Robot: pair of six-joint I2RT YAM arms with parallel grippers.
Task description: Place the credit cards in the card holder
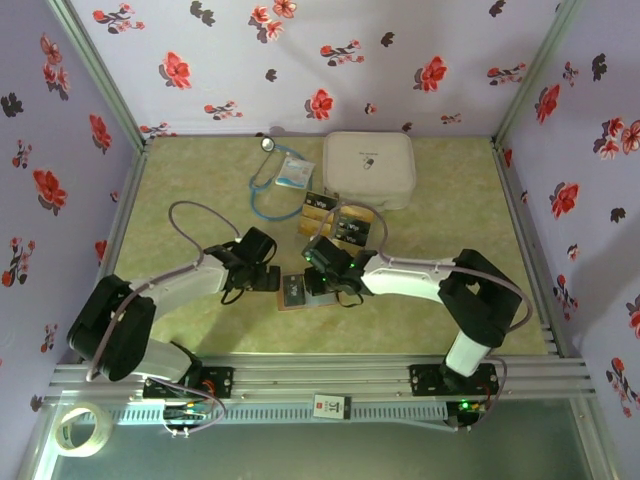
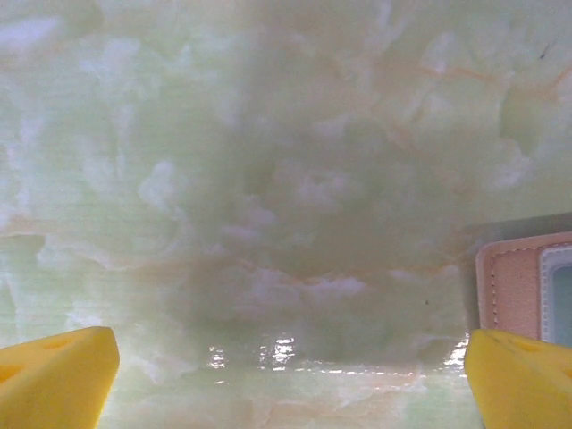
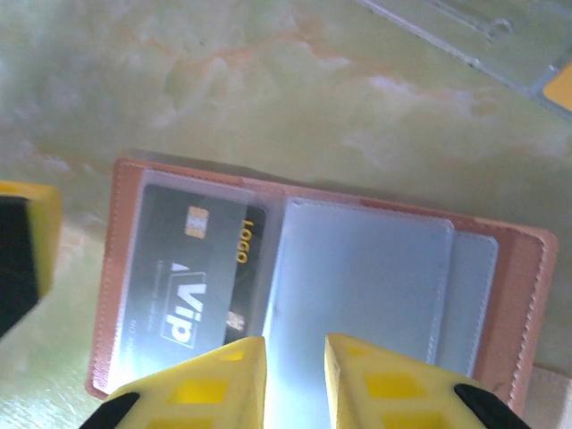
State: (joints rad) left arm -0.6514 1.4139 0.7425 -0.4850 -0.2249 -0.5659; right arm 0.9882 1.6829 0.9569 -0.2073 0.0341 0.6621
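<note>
Left jaws: spread wide, nothing between them. One yellow finger [image 2: 55, 375] sits at each lower corner of the left wrist view, with bare table in the gap. Right jaws: nearly together, with a narrow gap between the yellow fingers [image 3: 201, 384]. The gap shows only glare off a clear pocket below. No card is in them.

Table [image 1: 450, 220]: green marbled top, with both arms reaching in to the middle of it.

Case [image 1: 368, 168]: white, rounded, at the far edge, right of centre.

Stethoscope [image 1: 253, 190]: blue tube, to the left of the case.

Tape roll [image 1: 80, 430]: off the table, past the rail at the near left corner.

Holder [image 1: 288, 305]: lies open and flat at mid-table, between the two sets of jaws. Its pink stitched edge [image 2: 514, 290] is just right of the left jaws. The right jaws hang directly over its clear pockets, pink rim [image 3: 523, 295] to the side.

Cards [image 1: 340, 222]: two stepped columns in a clear rack, black and gold, just in front of the case and well apart from the holder.

Packet [image 1: 295, 172]: white-blue, against the stethoscope.

Vip card [image 3: 192, 277]: black with white lettering, seated in one clear pocket of the holder.
</note>
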